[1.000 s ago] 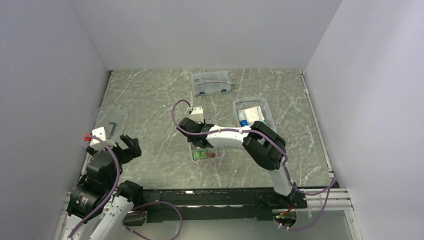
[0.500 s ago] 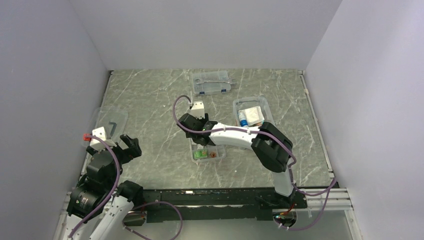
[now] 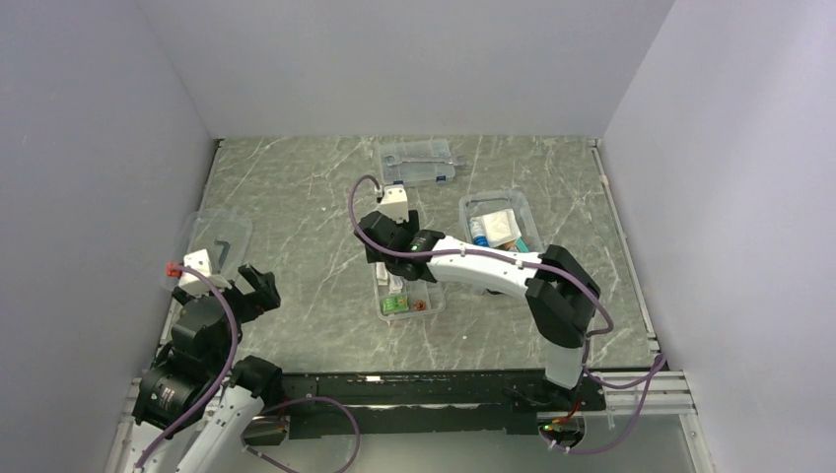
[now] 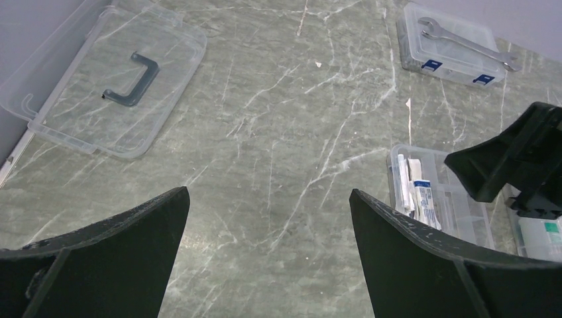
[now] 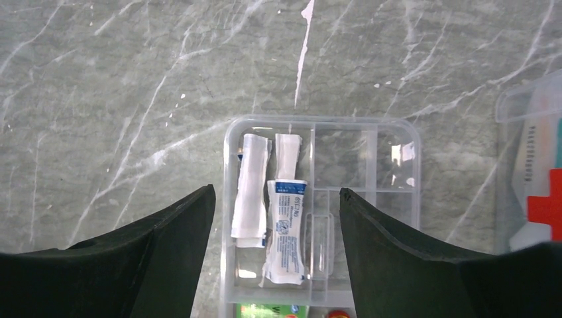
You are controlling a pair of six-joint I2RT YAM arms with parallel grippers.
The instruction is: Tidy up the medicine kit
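At mid-surface, under the right gripper [image 5: 275, 191], spread and empty: divided tray [image 5: 344, 159] holding white packets [image 5: 285, 225], partly hidden by that arm [image 3: 483, 268]; red-cross box [image 3: 493, 194] just right. Far back, blue-latched tool case [image 3: 418, 164]. Left, handled lid [image 4: 112, 79] ahead of the wide-open left gripper [image 4: 268, 191]. Grey marbled surface [image 3: 296, 197], pale walls [image 3: 414, 69].

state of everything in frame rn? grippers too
lid: off, flat on the table, handle up
box: open, supplies inside
tray: out of the box, on the table, holding packets
tool case: closed, it seems
left gripper: open, empty
right gripper: open, empty, above the tray
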